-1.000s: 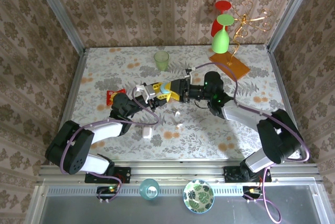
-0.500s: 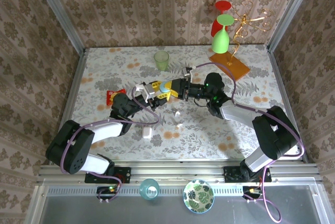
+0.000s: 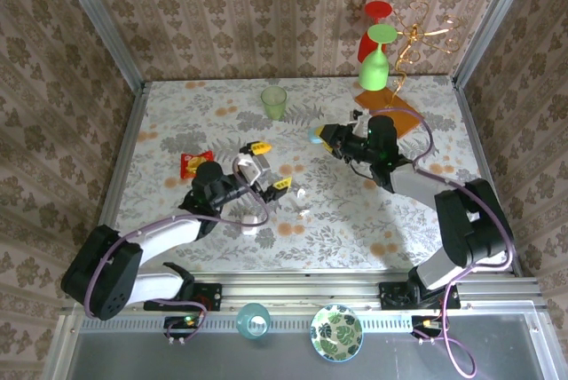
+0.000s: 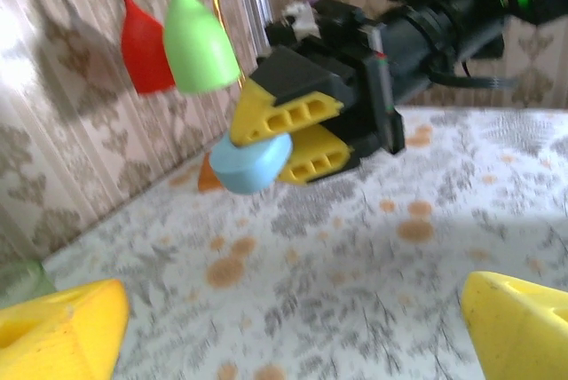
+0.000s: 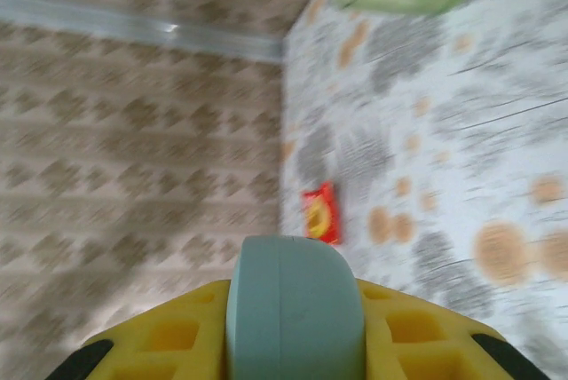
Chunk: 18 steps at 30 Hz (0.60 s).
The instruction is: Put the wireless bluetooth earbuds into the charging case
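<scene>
The left gripper (image 3: 271, 165) stands wide apart and empty near the white case (image 3: 250, 224). Hard, light and glossy, the case probably wants a squeeze across its flat sides. Two tiny, slippery earbuds (image 3: 302, 193) lie just right of it. The right gripper (image 3: 321, 137) is clamped on a blue disc (image 3: 315, 138).

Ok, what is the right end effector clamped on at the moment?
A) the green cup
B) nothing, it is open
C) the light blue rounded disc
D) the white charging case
C: the light blue disc sits pinched between the yellow fingers of the right end effector, while the charging case lies on the table.
</scene>
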Available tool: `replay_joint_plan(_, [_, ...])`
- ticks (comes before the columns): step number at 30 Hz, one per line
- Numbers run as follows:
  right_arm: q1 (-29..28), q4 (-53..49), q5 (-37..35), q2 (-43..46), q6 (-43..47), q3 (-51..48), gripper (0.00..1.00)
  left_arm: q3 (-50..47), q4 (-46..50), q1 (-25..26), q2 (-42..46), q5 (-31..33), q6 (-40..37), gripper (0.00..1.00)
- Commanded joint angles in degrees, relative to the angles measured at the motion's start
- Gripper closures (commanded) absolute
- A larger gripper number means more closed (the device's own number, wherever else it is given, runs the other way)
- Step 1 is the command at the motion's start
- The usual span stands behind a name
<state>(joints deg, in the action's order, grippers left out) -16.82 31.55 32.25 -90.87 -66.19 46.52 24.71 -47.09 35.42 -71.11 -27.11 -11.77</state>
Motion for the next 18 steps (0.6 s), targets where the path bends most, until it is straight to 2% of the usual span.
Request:
replay_joint_plan(1, [0.1, -9.4, -8.9, -4.9, 7.3, 4.4, 0.75, 2.5, 13.0, 2.0, 0.4, 5.1, -8.5, 0.0])
replay_joint_plan(12, [0.4, -16.5, -17.9, -22.2, 11.7, 19.6, 0.71, 2.8, 14.8, 2.9, -1.1, 6.6, -8.7, 0.0])
replay_joint_plan(18, [0.9, -21.0, -19.8, -27.9, 14.3, 25.0, 0.67, 2.6, 17.5, 2.9, 1.6, 15.1, -5.0, 0.0])
